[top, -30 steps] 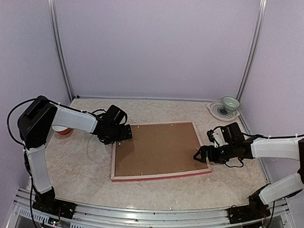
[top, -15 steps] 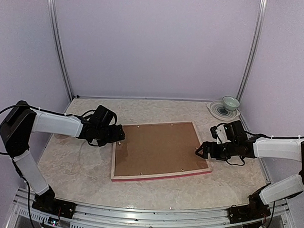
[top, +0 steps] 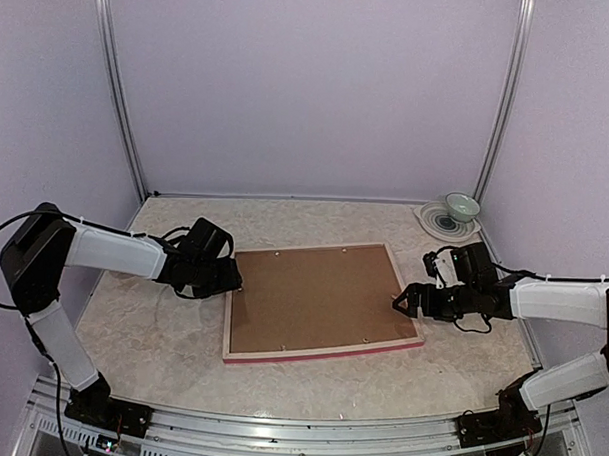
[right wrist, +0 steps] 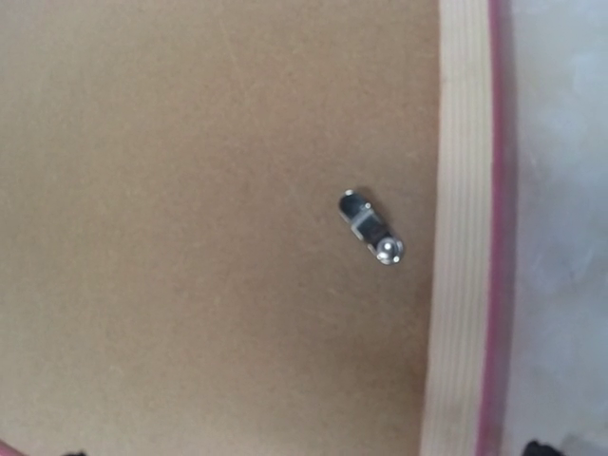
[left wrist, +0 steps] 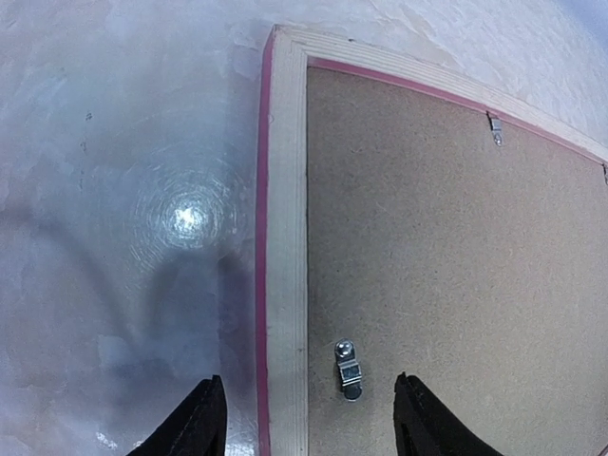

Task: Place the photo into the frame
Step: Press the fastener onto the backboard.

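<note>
Frame (top: 320, 355) face down mid-table (top: 161, 333), backing board (top: 317, 298) in place. The photo is not visible, probably under the board.
My left claw (left wrist: 309, 418) is spread, straddling the left rail beside a turn clip (left wrist: 349, 369). My right claw (top: 404, 302) also looks spread, over the right-edge clip (right wrist: 372, 226). Best approach: press each clip flat and swing it sideways without lifting the rail. A second ago my left claw sat over the far-left corner and has since backed off. The frame is unmoved.

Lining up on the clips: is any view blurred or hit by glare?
Left wrist: sharp, clip clear; a glare spot lies on the table beside the frame. Right wrist: soft focus, its clip slightly blurred. Top view: evenly lit, no glare on the frame.
</note>
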`<action>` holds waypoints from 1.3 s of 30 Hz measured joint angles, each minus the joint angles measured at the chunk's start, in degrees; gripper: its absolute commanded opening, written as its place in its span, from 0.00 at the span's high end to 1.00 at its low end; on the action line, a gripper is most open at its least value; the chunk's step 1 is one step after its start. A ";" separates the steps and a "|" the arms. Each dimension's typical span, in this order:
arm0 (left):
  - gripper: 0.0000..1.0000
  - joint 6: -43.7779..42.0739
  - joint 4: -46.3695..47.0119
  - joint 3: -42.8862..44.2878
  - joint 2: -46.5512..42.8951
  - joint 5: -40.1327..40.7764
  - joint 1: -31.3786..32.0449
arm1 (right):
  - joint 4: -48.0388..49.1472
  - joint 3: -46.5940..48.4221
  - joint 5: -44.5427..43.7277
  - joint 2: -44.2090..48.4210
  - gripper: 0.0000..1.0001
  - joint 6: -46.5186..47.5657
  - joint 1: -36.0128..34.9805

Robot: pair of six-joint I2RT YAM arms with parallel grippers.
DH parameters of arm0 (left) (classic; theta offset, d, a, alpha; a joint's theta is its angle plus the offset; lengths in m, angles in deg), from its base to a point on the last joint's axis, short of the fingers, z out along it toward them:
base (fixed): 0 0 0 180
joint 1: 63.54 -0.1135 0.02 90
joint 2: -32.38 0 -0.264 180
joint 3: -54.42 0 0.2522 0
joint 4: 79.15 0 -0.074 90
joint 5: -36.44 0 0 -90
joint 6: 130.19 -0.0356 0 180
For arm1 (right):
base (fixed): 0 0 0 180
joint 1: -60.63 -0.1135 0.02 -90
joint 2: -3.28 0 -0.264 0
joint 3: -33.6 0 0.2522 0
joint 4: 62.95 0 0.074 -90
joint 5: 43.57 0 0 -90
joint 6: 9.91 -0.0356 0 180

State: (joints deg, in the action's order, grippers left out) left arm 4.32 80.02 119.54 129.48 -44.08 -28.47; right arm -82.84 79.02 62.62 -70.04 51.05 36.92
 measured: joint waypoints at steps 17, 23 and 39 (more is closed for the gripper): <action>0.47 0.00 0.87 0.00 3.56 0.00 0.00 | 0.20 -0.70 0.02 0.00 0.01 -0.24 0.02; 0.50 0.00 1.18 0.00 3.76 -0.02 0.00 | 0.24 -0.70 0.02 0.00 0.01 -0.24 0.02; 0.65 -0.13 1.86 0.61 4.57 -0.24 0.15 | 0.22 -0.70 0.04 0.00 0.01 -0.22 0.13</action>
State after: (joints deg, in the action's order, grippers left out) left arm 4.19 81.87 120.15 134.05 -44.32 -28.31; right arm -82.63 78.32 62.66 -70.04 50.83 37.05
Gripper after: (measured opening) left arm 0.378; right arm 0.991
